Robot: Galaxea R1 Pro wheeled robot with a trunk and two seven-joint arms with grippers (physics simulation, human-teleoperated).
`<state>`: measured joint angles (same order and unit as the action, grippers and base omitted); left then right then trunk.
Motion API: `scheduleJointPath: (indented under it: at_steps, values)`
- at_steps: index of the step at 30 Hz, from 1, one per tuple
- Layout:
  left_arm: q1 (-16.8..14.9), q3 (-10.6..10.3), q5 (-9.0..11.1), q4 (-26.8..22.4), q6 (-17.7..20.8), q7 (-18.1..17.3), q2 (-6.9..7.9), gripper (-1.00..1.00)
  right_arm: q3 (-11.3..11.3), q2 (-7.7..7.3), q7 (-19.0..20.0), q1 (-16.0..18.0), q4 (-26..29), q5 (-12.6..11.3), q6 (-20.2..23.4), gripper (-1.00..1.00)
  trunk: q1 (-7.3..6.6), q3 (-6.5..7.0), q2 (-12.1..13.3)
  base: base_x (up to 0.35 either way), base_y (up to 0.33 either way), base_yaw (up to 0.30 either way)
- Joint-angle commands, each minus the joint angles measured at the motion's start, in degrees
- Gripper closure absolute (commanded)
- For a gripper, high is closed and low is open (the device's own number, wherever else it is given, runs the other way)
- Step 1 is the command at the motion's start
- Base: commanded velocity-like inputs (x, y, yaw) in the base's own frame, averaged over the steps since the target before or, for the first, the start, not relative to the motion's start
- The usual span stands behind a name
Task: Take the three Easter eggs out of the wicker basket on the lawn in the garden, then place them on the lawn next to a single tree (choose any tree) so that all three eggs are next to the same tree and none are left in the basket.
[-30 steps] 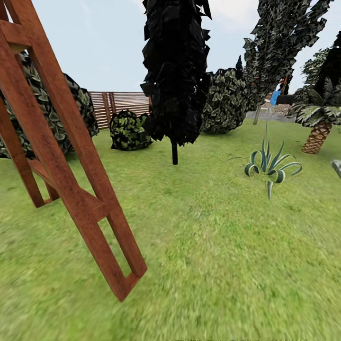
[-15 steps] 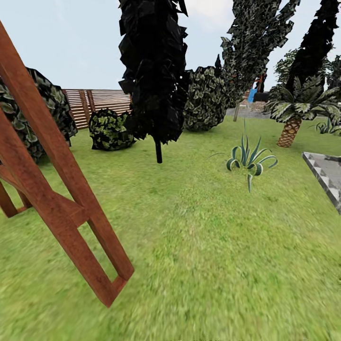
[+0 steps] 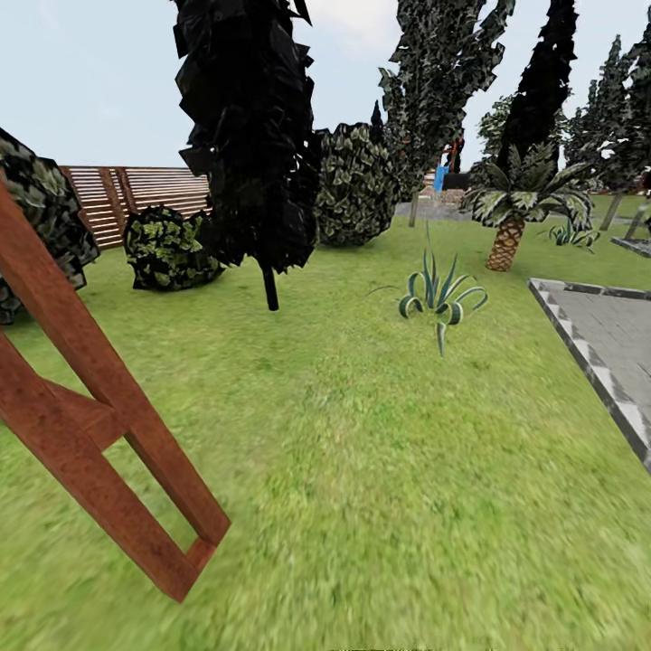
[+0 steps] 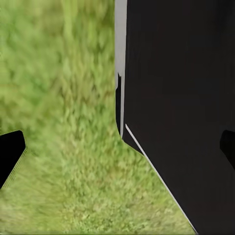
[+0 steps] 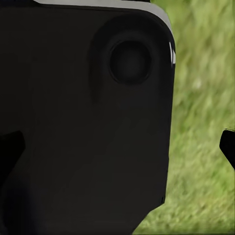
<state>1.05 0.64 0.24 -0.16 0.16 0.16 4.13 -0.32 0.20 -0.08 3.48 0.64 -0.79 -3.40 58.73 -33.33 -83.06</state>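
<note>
You face mottled green lawn (image 3: 380, 470) right of the reddish-brown wooden swing frame (image 3: 99, 434); no basket bearing yet. Both grippers' jaws spread, empty.

Spiky agave (image 3: 439, 297), palm (image 3: 512, 210), paving (image 3: 608, 336)

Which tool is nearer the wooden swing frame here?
Likely left: the wooden swing frame stands on the robot's left side. The left tool and right tool both hang beside the robot's dark body, above the lawn.
</note>
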Motion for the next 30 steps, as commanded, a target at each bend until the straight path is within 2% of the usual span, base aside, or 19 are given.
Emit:
scheduleJointPath:
  at_steps: [1, 30]
  values:
    - [0.0, 0.1, 0.0, 0.0, 0.0, 0.0, 0.0, -1.0, 0.0, 0.0, 0.0, 0.0, -0.1, -0.1, -0.2, -1.0, 0.0, -0.07, 0.0, 0.0, 0.0, -0.252]
    - [0.0, 0.1, 0.0, 0.0, 0.0, 0.0, 0.0, -1.0, 0.0, -0.16, 0.0, 0.0, -0.1, -0.2, -0.3, -1.0, 0.0, -1.12, 0.0, 0.0, 0.0, -0.252]
